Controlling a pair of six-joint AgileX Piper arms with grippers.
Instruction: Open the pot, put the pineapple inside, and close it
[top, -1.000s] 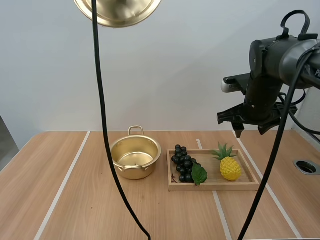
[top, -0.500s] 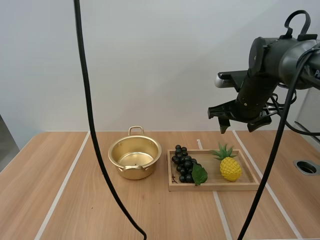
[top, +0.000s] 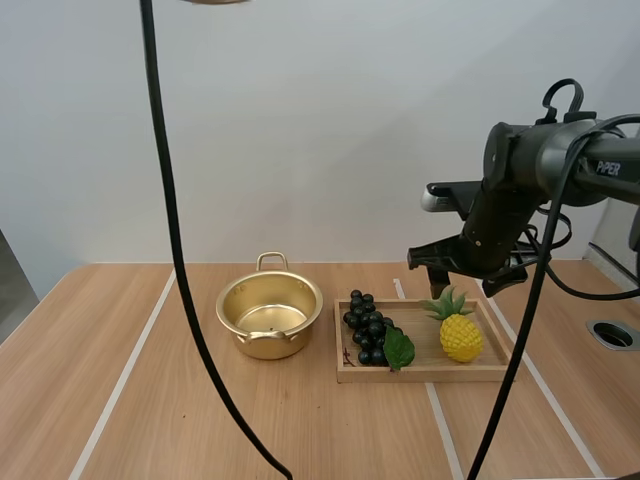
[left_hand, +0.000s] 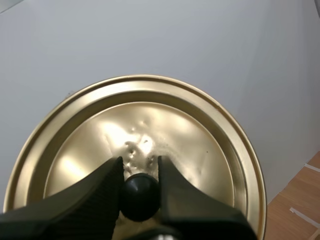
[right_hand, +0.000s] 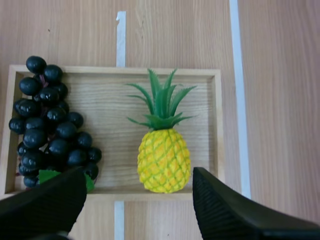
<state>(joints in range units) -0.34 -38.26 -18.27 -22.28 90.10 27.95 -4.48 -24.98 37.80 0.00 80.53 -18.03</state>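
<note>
My left hand (left_hand: 140, 172) clamps the lid (left_hand: 175, 130), lifted higher | my right hand (top: 463, 288), fingers apart, has come lower over pineapple (top: 460, 336), in tray (top: 420, 373) at 3 o'clock of open pot (top: 270, 316) | grasp seems next

Shiny golden metal pot (top: 268, 346), wooden tray (top: 430, 373) — matt

Golden pot (top: 270, 318) stands upright and open on the surface (top: 150, 400), beside the wooden tray (top: 430, 375). Yellow pineapple (top: 460, 337) lies in the tray's right half, green crown pointing away. The left claw (left_hand: 139, 164) pinches the golden lid (left_hand: 195, 145) by its black knob (left_hand: 139, 192).
</note>
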